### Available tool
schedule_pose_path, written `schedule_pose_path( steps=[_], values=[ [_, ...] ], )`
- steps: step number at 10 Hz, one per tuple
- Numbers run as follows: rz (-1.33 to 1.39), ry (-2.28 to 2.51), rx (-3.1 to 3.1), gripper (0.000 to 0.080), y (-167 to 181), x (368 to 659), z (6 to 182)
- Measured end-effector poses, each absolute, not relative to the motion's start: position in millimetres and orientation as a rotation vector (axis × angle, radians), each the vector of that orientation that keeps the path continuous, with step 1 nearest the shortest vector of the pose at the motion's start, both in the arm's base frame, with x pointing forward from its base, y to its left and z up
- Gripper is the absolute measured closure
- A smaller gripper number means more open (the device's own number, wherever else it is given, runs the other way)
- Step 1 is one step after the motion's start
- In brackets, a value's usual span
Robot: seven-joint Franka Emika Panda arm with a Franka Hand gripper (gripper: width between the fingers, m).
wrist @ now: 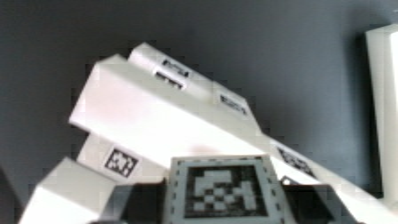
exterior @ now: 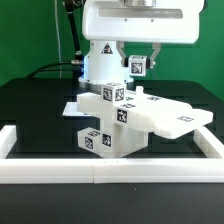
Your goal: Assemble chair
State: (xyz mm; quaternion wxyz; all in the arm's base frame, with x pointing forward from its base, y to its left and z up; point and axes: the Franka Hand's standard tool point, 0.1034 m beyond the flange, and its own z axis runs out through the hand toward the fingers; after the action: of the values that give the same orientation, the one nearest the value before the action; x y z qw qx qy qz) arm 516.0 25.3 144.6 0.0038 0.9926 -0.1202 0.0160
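The partly built chair (exterior: 112, 122) stands mid-table: stacked white tagged blocks (exterior: 100, 140) with a flat slab (exterior: 180, 120) reaching toward the exterior view's right. My gripper (exterior: 137, 70) hangs just above and behind it, shut on a small white tagged chair part (exterior: 137, 65). In the wrist view that part (wrist: 219, 188) fills the space between my dark fingers (wrist: 139, 198), with my gripper (wrist: 219, 200) around it. Past it lies the chair (wrist: 169, 100), its tagged bars slanting across the black table. Whether the held part touches the chair I cannot tell.
Plain white border rails frame the black table along the front (exterior: 110, 168), the exterior view's left (exterior: 12, 140) and right (exterior: 205, 145). One rail shows at the wrist view's edge (wrist: 379, 100). The robot's white arm (exterior: 105, 60) rises behind the chair before a green backdrop.
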Motion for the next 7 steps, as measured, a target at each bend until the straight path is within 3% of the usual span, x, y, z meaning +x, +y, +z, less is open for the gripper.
schedule_pose_path(
  steps=[7],
  values=[
    [0.061, -0.346, 3.081, 0.0512, 24.1, 526.3, 137.7]
  ],
)
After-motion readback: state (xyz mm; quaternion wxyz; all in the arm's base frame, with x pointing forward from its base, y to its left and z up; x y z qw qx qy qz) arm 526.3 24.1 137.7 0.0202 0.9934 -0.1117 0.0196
